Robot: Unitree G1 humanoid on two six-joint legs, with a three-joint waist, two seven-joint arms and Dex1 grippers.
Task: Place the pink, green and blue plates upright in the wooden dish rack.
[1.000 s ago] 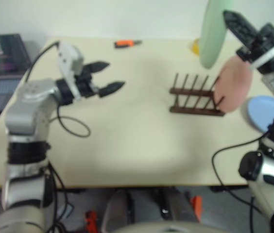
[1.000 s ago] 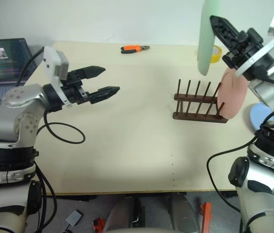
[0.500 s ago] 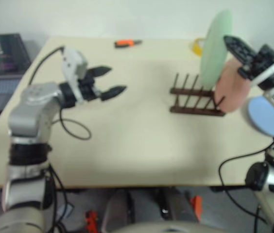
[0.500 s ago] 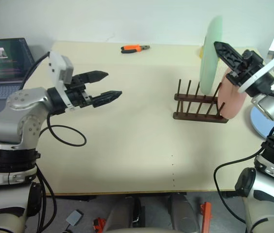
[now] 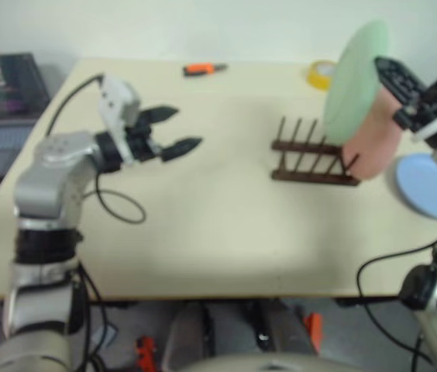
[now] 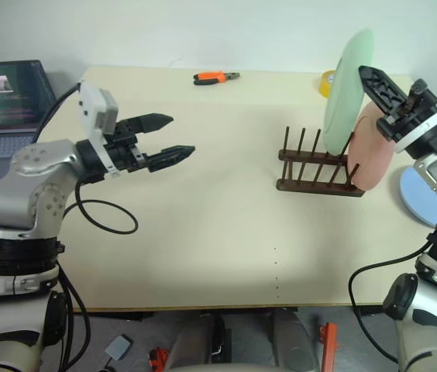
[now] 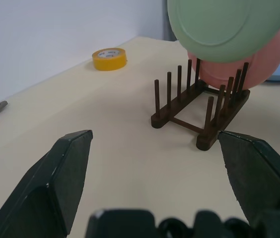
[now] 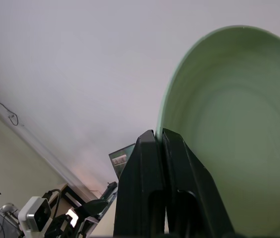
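We find the right gripper (image 6: 380,87) pinched tight on the rim of the green plate (image 6: 348,91), its 2 black fingers (image 8: 155,198) pressed together on the plate's edge in the right wrist view. The plate hangs tilted above the right end of the wooden dish rack (image 6: 316,167); whether its lower edge touches the pegs we cannot tell. Just behind it the pink plate (image 6: 373,151) stands upright in the last slot at the rack's right end, partly covered by the green one. The blue plate (image 6: 424,194) lies flat on the table (image 6: 226,225) to the right of the rack, near the edge.

The left gripper (image 6: 170,135) hovers over the left part of the table with its 2 fingers spread wide and nothing between them, pointing toward the rack and well apart from it.

At the far side of the table we see a yellow tape roll (image 7: 109,58) and orange-handled pliers (image 6: 215,77). A laptop (image 6: 5,97) sits off the table's left side.
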